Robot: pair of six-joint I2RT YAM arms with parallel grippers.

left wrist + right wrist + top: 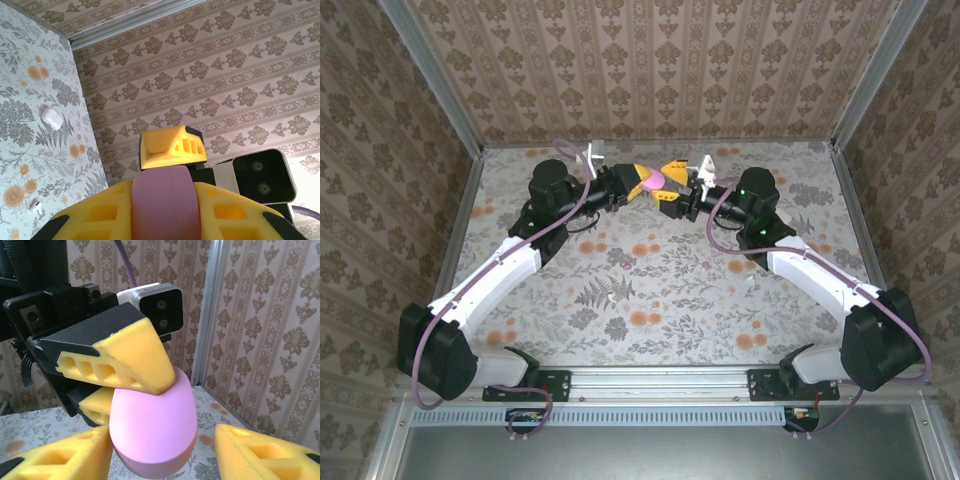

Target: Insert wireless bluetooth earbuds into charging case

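Both reach forward: left gripper (162, 192) clamps pink case (150, 425) (held aloft), right gripper (164, 439) spread around it.

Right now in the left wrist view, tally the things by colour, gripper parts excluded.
Pink: 1, the charging case
White: 2, a rounded pod and a tiny piece, both on the table
Total: 3
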